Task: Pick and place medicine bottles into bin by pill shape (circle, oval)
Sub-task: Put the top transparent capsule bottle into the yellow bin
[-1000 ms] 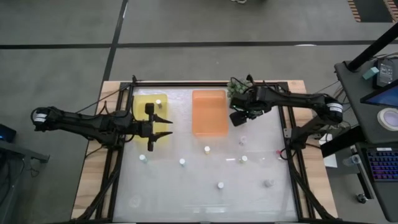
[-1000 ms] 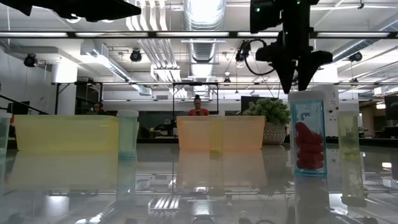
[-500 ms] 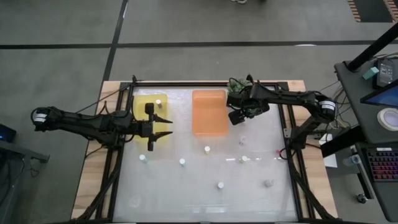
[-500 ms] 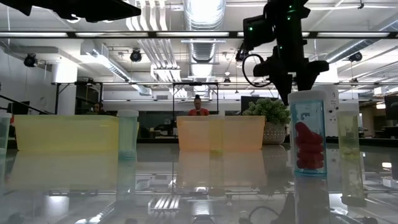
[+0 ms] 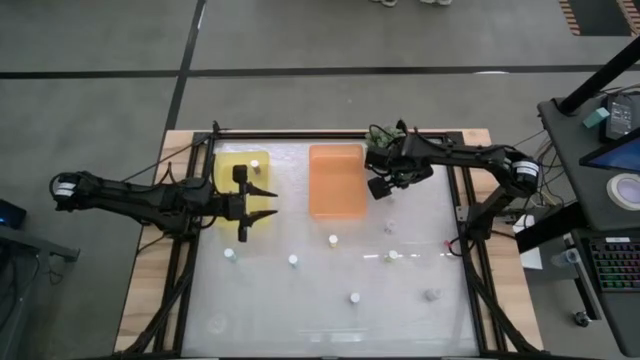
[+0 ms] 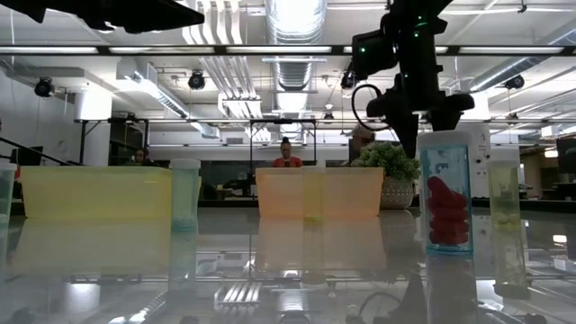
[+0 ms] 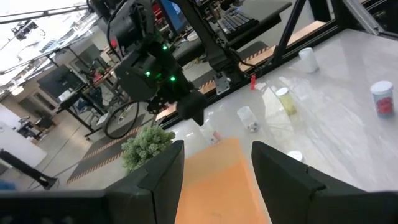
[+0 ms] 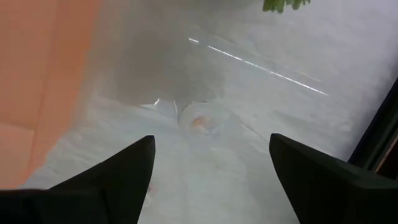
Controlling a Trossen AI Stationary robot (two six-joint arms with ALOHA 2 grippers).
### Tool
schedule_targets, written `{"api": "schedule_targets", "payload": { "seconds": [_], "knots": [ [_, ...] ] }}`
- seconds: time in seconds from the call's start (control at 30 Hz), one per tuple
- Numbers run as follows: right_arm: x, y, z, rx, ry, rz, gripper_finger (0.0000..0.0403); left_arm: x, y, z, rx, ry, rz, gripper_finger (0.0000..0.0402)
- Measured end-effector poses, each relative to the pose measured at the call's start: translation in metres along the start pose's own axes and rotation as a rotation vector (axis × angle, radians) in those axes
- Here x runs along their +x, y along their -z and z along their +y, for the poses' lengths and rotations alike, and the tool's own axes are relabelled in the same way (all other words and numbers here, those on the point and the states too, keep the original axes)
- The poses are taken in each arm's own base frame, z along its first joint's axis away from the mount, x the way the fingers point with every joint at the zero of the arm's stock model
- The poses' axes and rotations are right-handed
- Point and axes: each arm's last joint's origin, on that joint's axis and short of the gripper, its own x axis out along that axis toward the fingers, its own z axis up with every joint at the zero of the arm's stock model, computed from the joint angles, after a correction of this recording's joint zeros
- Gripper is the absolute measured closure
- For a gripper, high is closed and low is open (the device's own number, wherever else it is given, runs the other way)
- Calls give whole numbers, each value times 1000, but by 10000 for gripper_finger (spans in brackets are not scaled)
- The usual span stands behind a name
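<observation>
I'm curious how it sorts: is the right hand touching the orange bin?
Apart. From above, the right hand hangs just off the orange bin, with a strip of table between them. Its wrist camera shows open fingers over a clear bottle on the table.
</observation>
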Motion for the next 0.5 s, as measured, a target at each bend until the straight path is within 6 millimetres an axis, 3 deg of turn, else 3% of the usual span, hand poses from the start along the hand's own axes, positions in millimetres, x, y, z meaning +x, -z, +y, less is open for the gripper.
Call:
{"api": "schedule_targets", "payload": {
  "seconds": [0.5],
  "knots": [
    [43,11,-5,14,4,5,104,0,0,0,1,0,0,228]
  ]
}}
